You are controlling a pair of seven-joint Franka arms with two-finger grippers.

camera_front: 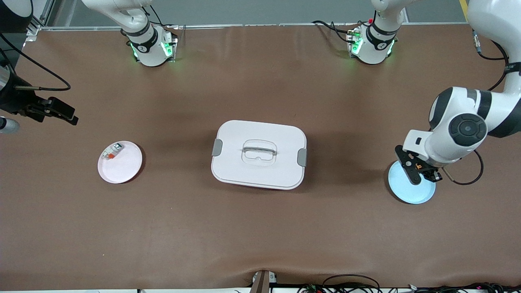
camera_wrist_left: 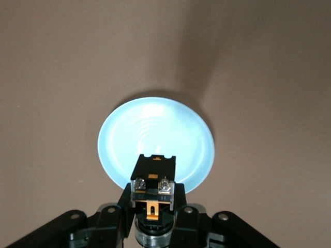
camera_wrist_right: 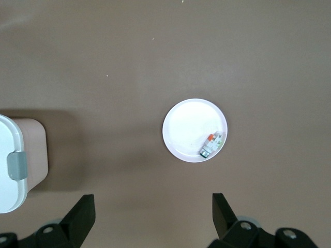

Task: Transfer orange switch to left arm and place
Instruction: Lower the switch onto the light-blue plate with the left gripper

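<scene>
Currently the left gripper (camera_front: 418, 169) hangs over the blue plate (camera_front: 411, 191) at the left arm's end of the table, fingers closed on the orange switch (camera_front: 417, 165). Only the left wrist view resolves the part: black body, two screw terminals, orange tab, clamped between the fingers (camera_wrist_left: 124, 206) above the plate's middle (camera_wrist_left: 155, 129). Right gripper (camera_front: 61, 110) is up over bare table at the right arm's end, fingers (camera_wrist_right: 83, 214) spread wide, nothing between them. Its wrist view shows the pink plate (camera_wrist_right: 186, 126) with a small white component (camera_wrist_right: 211, 144) at its rim, plus a corner of the box (camera_wrist_right: 10, 170). Front view: box (camera_front: 259, 154) between the two plates, lid on, latches down. No legible writing on any item.
</scene>
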